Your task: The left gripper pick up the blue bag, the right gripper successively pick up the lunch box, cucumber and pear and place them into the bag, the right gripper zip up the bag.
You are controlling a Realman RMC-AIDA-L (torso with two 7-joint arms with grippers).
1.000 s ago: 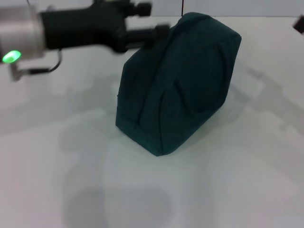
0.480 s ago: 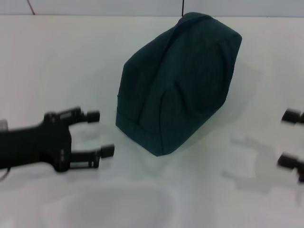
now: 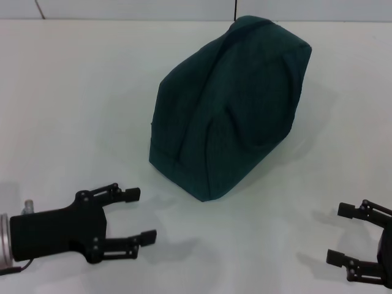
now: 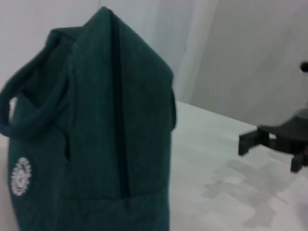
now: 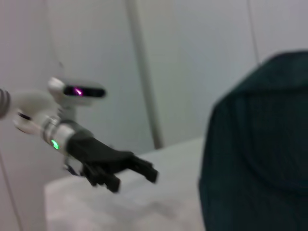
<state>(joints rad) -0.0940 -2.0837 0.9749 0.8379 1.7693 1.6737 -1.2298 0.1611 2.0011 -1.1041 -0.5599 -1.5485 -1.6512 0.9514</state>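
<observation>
The blue bag (image 3: 233, 104) stands upright in the middle of the white table, its top shut; the left wrist view shows its handle loop and round white logo (image 4: 20, 176). My left gripper (image 3: 141, 214) hovers low at the front left, open and empty, well apart from the bag. My right gripper (image 3: 339, 234) is at the front right, also open and empty, and shows far off in the left wrist view (image 4: 250, 143). In the right wrist view the left gripper (image 5: 139, 173) appears beyond the bag (image 5: 260, 144). The lunch box, cucumber and pear are out of view.
The white table (image 3: 79, 92) spreads on all sides of the bag. A pale wall runs behind its far edge, with a thin dark cable (image 3: 235, 9) above the bag.
My left gripper has dropped from beside the bag's top at the back left to the front left. My right gripper has come down to the front right.
</observation>
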